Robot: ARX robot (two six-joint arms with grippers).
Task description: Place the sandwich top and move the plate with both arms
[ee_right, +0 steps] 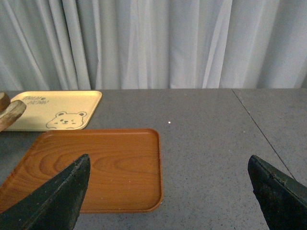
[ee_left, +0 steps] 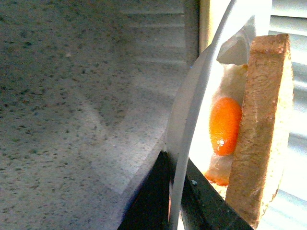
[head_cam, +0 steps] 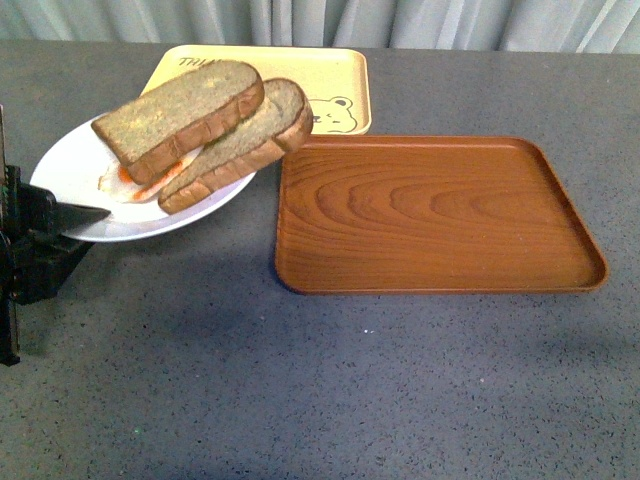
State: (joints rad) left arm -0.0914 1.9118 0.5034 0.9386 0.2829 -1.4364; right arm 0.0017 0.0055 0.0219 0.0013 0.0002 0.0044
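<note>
Plate (head_cam: 62, 160) rim clamped between left fingers (head_cam: 85, 213); right fingers (ee_right: 57, 201) spread, empty; egg (ee_left: 225, 124) mostly hidden.

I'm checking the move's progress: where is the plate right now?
Front view, left side: the plate is just left of the wooden tray and in front of the bear tray, its rim clamped in the left tool.

One plate (head_cam: 70, 160), one sandwich top (head_cam: 180, 105), one other bread slice (head_cam: 252, 135), one fried egg (head_cam: 125, 182), one yellow tray (head_cam: 330, 75), one wooden tray (head_cam: 430, 210)
</note>
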